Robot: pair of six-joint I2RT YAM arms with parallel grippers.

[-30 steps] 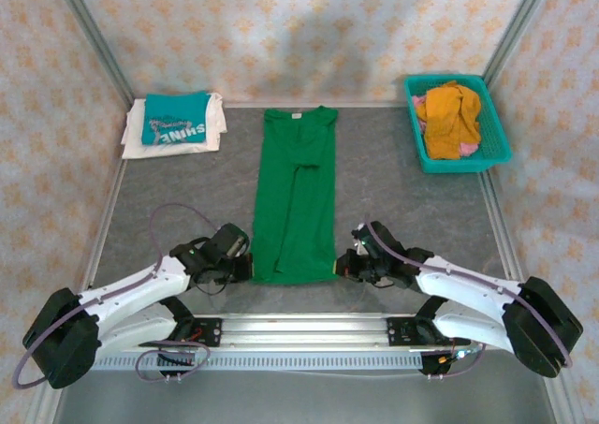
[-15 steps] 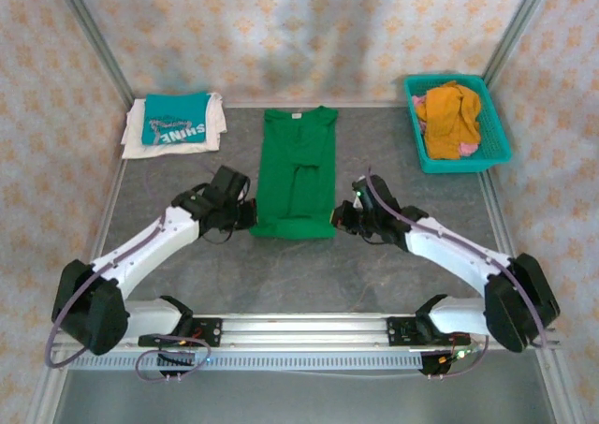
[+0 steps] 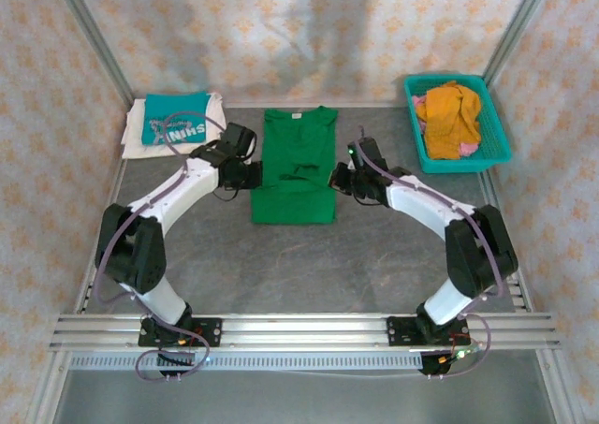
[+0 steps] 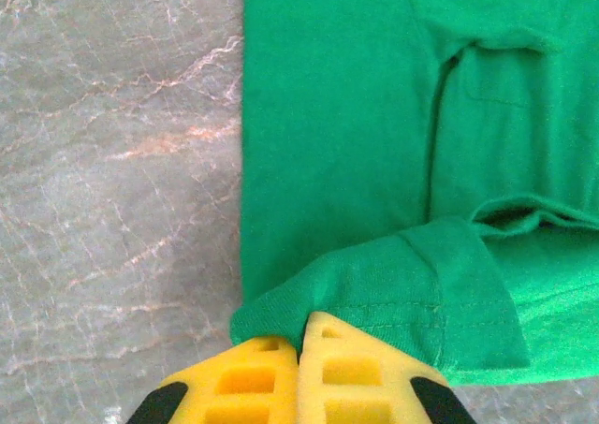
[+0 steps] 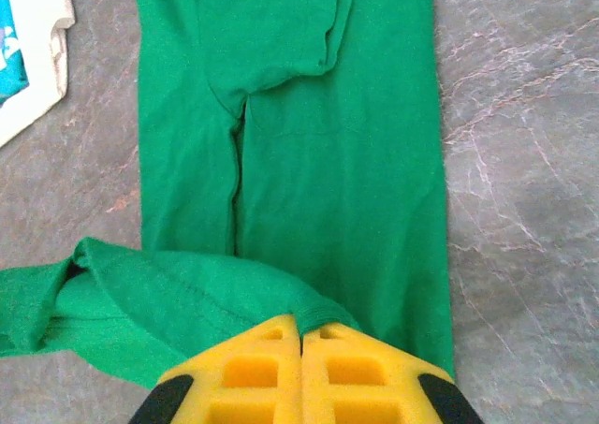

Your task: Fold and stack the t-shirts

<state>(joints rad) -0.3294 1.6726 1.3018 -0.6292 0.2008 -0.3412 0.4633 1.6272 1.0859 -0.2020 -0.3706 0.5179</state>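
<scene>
The deep-green t-shirt (image 3: 296, 153) lies lengthwise mid-table, collar at the far end, its lower part doubled over itself. My left gripper (image 3: 253, 174) is shut on the hem's left corner (image 4: 271, 316), my right gripper (image 3: 337, 178) on the right corner (image 5: 323, 307). Both hold the hem lifted above the shirt's middle (image 4: 337, 134) (image 5: 328, 181). The folded teal t-shirt (image 3: 176, 120) with white lettering rests on the folded white t-shirt (image 3: 215, 115) at the back left, just beyond my left arm.
A teal basket (image 3: 491, 129) with orange and pink cloth (image 3: 449, 117) stands at the back right. Patterned walls close off the back and sides. A metal rail (image 3: 299, 328) runs along the near edge. The white shirt's edge (image 5: 42, 59) lies left of the green one.
Both grippers have carried the green shirt's bottom hem from the near edge up toward the collar, so the shirt now lies about half as long. Both arms are stretched farther out.
</scene>
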